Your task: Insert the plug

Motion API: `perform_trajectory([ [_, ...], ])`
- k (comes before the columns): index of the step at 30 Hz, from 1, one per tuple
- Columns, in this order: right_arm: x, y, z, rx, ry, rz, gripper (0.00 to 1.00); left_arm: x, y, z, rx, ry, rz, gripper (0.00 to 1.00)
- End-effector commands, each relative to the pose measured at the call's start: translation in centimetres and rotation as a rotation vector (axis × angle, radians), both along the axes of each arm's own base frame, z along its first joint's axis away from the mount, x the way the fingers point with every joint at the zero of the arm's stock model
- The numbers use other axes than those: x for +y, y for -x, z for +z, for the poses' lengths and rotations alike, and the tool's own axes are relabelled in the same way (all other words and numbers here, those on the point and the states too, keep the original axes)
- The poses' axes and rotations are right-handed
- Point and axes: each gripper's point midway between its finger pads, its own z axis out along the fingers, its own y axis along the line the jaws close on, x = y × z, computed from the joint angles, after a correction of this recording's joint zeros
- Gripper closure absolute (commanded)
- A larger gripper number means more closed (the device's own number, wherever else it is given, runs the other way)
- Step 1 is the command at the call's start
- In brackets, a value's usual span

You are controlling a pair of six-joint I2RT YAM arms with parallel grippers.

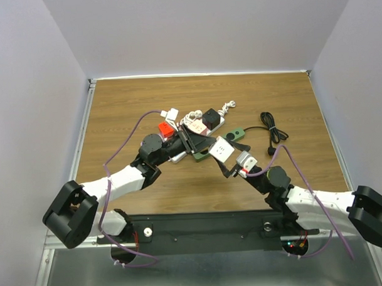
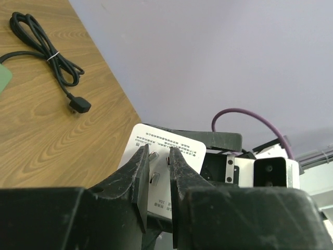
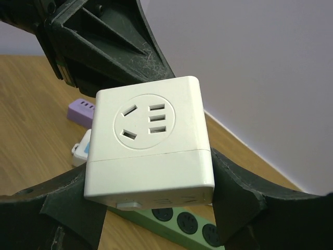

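Closest to the right wrist lens, the right gripper (image 3: 151, 200) is clamped on a white cube adapter (image 3: 148, 140), one padded finger on each side wall. The adapter's round socket face, with its slanted and straight slots, is turned toward that camera. The cube is held up off the table (image 1: 145, 100), about midway between the two arms in the top view.

Just behind the cube stands the left gripper (image 2: 158, 156), facing the adapter's back. In the left wrist view its jaws are nearly together, with only a thin slit between them. The labelled back face and its metal prongs (image 2: 154, 178) lie right at that slit. Whether the fingers actually pinch a prong or merely sit over it I cannot tell, as the fingers hide the contact.

Below the cube a green power strip (image 3: 182, 221) lies flat on the wood. A small purple adapter (image 3: 82, 110) sits further back on the left of the right wrist view. A coiled black cable (image 2: 44, 49) with its plug (image 2: 80, 105) lies well apart, toward the right arm's side.
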Motion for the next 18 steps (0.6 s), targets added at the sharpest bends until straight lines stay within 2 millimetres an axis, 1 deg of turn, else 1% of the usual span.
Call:
perform_trajectory([
  [1,0.3,0.3,1.4,0.082,-0.095,0.028,1.0,0.4,-1.5,1.4,-0.218,-0.045,0.037,0.74],
  [2,0.0,0.2,1.5,0.108,-0.11,0.018,1.0,0.7,-1.9,1.5,-0.247,-0.052,0.057,0.71],
  [3,0.1,0.2,0.2,0.176,-0.098,0.014,1.0,1.0,-2.2,1.7,-0.274,-0.056,0.082,0.65],
  [4,0.1,0.0,0.3,0.202,-0.107,0.007,1.0,1.5,-2.3,1.7,-0.293,-0.06,0.111,0.51],
  [5,-0.1,-0.1,0.1,0.236,-0.115,-0.008,1.0,2.1,-2.8,2.0,-0.336,-0.064,0.161,0.45],
  [6,-0.2,0.1,-0.6,0.297,-0.119,-0.006,1.0,2.7,-2.8,2.1,-0.353,-0.066,0.184,0.35],
  [7,-0.1,0.2,-0.3,0.322,-0.136,-0.001,0.99,3.2,-3.0,2.4,-0.371,-0.06,0.217,0.31],
  [8,-0.1,0.3,-0.4,0.349,-0.144,0.002,1.0,3.5,-3.1,2.5,-0.384,-0.061,0.233,0.28],
  [9,-0.2,0.7,-0.7,0.403,-0.148,0.008,0.99,4.0,-3.0,2.6,-0.412,-0.067,0.249,0.15],
  [11,-0.2,0.8,0.0,0.473,-0.206,0.009,1.0,4.5,-3.1,2.8,-0.444,-0.069,0.274,0.12],
  [12,-0.4,0.9,-0.3,0.509,-0.208,-0.005,1.0,4.8,-3.0,2.5,-0.48,-0.09,0.287,0.1],
  [13,-0.7,0.6,0.4,0.524,-0.239,-0.027,0.99,5.1,-2.7,3.0,-0.527,-0.082,0.296,0.1],
  [14,-0.8,0.6,0.6,0.546,-0.254,-0.033,1.0,5.3,-2.4,3.2,-0.574,-0.083,0.299,0.09],
  [15,-0.8,0.7,0.0,0.604,-0.263,-0.042,1.0,5.8,-2.1,2.5,-0.651,-0.122,0.314,0.09],
  [16,-0.8,0.8,0.3,0.624,-0.274,-0.041,1.0,6.1,-1.3,3.4,-0.737,-0.104,0.315,0.07],
  [17,-0.8,0.9,0.3,0.649,-0.28,-0.044,1.0,6.3,-0.8,3.4,-0.808,-0.118,0.319,0.07],
  [18,-0.6,1.0,0.6,0.685,-0.302,-0.04,1.0,6.6,-0.1,2.5,-0.863,-0.14,0.311,0.07],
])
